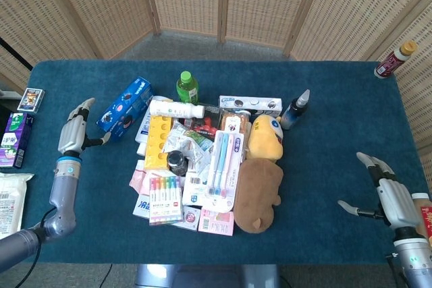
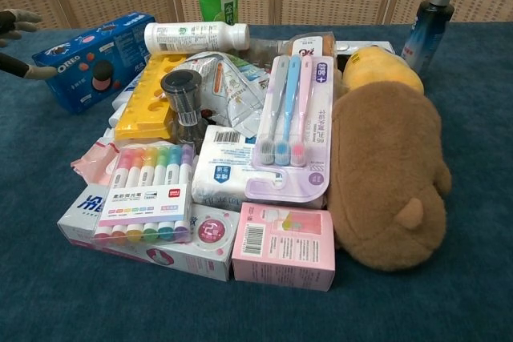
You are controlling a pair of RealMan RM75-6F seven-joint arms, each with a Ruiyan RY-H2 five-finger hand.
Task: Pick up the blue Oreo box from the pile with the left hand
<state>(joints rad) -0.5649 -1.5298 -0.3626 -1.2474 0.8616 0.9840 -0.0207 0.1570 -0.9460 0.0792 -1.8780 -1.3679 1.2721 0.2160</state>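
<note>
Lying at the near edge of the pile, a pink rectangular carton (image 2: 284,246) sits just beside the brown plush toy (image 2: 389,178), the landmark here. Left of the plush lies a lilac card pack of toothbrushes (image 2: 290,130), then a yellow plastic tray (image 2: 150,106). Far left of the plush, the blue cardboard Oreo box (image 1: 125,107) rests on the dark blue cloth surface (image 1: 324,166), with the left hand (image 1: 74,135) beside it, fingers apart, thumb tip near the box's end. Right of the plush, the right hand (image 1: 381,190) hangs with fingers spread, holding nothing.
</note>
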